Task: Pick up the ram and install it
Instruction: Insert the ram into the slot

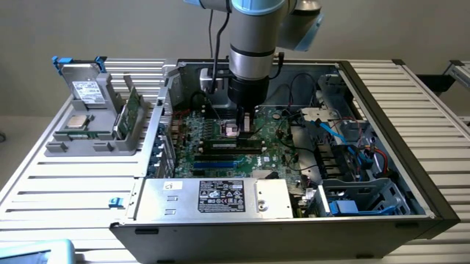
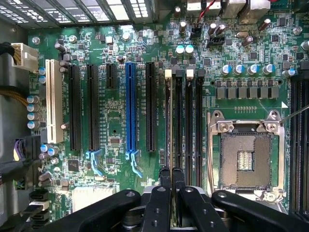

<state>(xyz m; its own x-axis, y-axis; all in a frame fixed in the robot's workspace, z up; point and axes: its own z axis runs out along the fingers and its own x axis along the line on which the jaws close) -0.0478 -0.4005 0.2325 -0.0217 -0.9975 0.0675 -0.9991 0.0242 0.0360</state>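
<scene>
Green motherboard (image 2: 116, 121) carries a blue slot (image 2: 130, 106) and a white slot (image 2: 53, 101); black tool (image 2: 172, 178).

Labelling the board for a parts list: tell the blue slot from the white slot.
The blue slot sits between black slots; the white slot ends the row. The blue slot has a pale-blue latch at one end; the white slot shows none. Both are long and run parallel.
</scene>
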